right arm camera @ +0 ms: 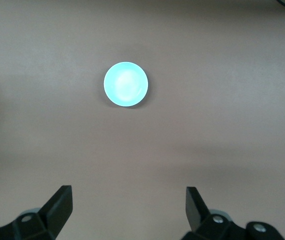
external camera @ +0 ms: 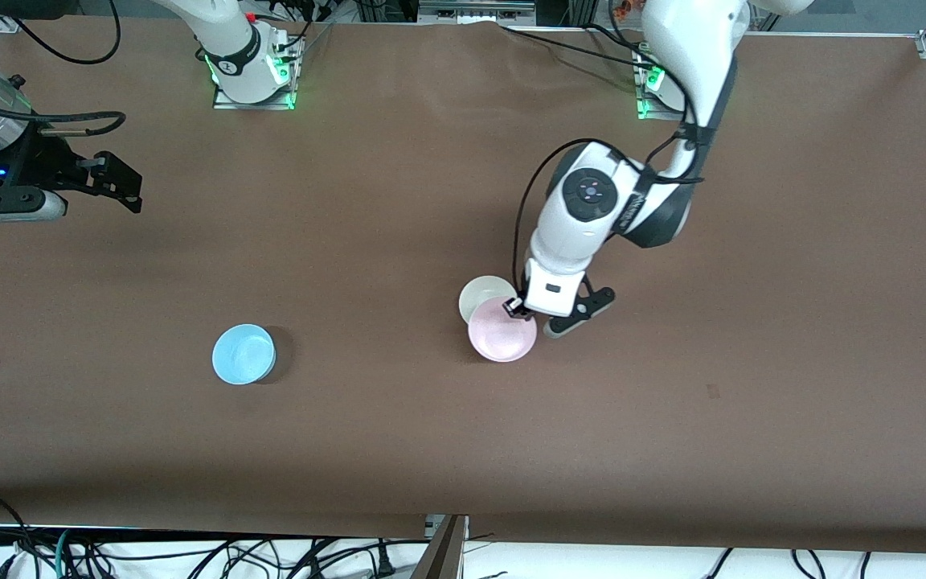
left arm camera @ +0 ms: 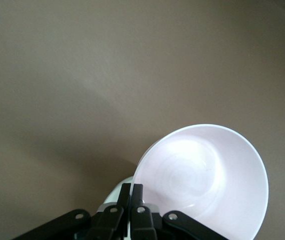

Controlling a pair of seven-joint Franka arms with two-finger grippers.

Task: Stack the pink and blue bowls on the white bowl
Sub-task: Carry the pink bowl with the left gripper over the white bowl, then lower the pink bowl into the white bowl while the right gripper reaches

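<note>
My left gripper (external camera: pixel 516 306) is shut on the rim of the pale pink bowl (external camera: pixel 501 339) and holds it tilted, partly over the nearer edge of the white bowl (external camera: pixel 481 295) at mid-table. In the left wrist view the fingers (left arm camera: pixel 132 192) pinch the pink bowl's (left arm camera: pixel 202 180) rim, and a sliver of the white bowl (left arm camera: pixel 113 196) shows under them. The light blue bowl (external camera: pixel 243 354) sits upright on the table toward the right arm's end. My right gripper (external camera: pixel 119 183) waits open and empty at the right arm's end. In its wrist view (right arm camera: pixel 129 200) the blue bowl (right arm camera: pixel 126 84) lies well off.
The brown table cover (external camera: pixel 672 418) is bare around the bowls. The two arm bases (external camera: pixel 254 72) stand along the table's top edge. Cables hang under the table edge nearest the front camera.
</note>
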